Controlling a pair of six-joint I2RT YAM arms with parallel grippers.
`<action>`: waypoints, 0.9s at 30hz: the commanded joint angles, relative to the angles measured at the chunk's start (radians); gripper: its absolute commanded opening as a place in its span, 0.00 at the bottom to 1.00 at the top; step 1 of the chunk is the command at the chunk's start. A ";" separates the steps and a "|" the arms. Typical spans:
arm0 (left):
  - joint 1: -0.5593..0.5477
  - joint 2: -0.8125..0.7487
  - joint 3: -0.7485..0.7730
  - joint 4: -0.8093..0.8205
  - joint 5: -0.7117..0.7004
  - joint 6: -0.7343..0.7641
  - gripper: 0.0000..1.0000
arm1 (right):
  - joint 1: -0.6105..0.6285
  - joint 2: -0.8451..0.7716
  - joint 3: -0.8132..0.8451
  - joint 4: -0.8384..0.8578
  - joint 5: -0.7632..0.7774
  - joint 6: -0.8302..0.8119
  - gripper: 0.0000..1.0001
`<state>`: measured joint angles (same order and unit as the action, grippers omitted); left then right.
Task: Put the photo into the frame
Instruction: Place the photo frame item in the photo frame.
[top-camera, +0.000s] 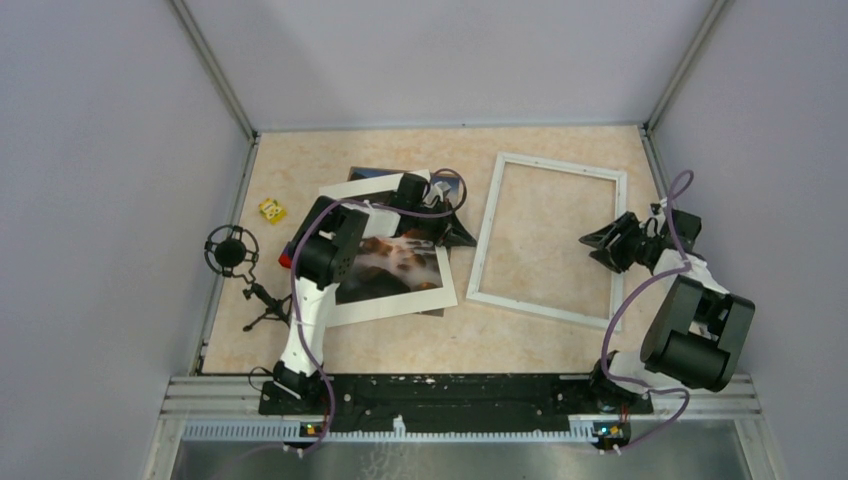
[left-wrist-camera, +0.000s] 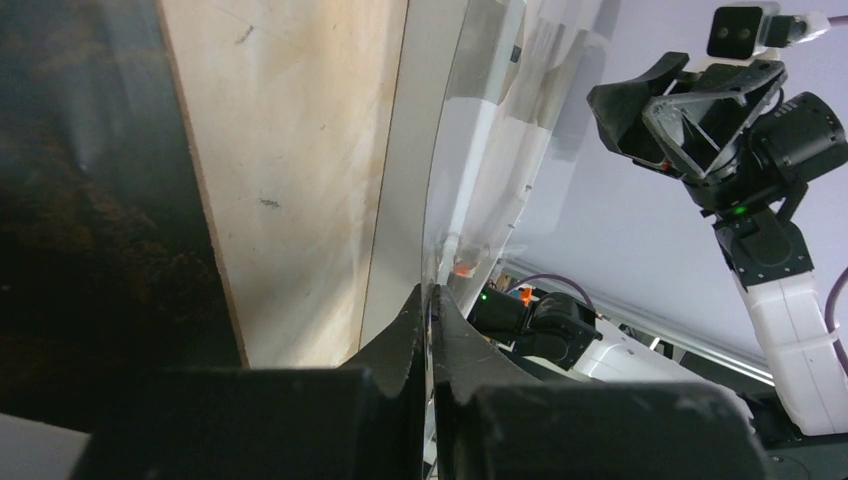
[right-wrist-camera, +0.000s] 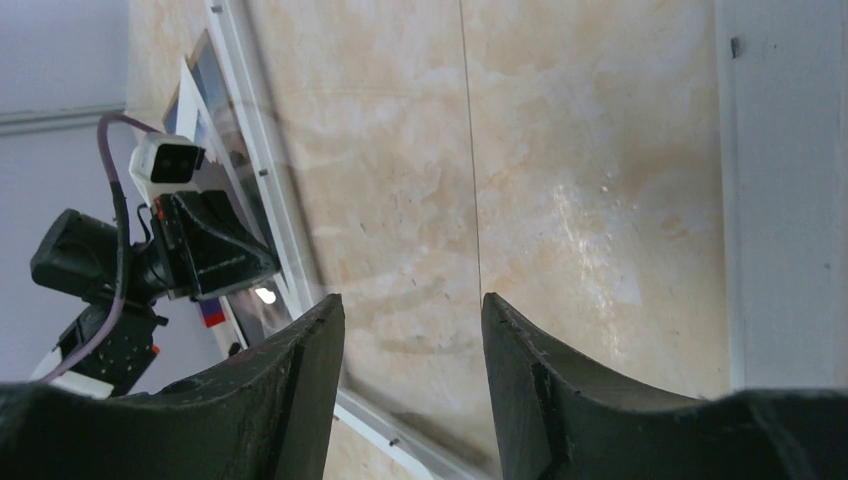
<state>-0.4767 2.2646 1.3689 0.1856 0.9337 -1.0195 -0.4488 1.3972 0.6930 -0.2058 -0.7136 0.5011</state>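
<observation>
Photo (top-camera: 405, 265) beside left hand (top-camera: 465, 237)

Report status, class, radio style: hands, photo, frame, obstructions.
Left hand shut on thin sheet edge. Right hand open above empty frame. Photo outside frame, behind white mat window.

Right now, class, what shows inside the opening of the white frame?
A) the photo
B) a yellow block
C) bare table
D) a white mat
C: only the bare table shows through the frame, while the photo lies off to the left of it, seen through the window of a white mat.
</observation>
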 joint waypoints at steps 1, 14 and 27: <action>-0.012 -0.018 0.018 0.003 0.003 0.016 0.04 | -0.008 0.040 -0.045 0.188 -0.061 0.053 0.52; -0.013 -0.020 -0.013 -0.001 0.001 0.012 0.00 | -0.015 0.117 -0.098 0.323 -0.002 0.043 0.57; 0.004 -0.011 -0.026 -0.029 0.005 0.020 0.00 | -0.028 0.327 -0.144 0.628 -0.189 0.166 0.53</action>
<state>-0.4751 2.2646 1.3632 0.1783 0.9470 -1.0210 -0.4767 1.6535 0.5949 0.2260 -0.8089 0.5915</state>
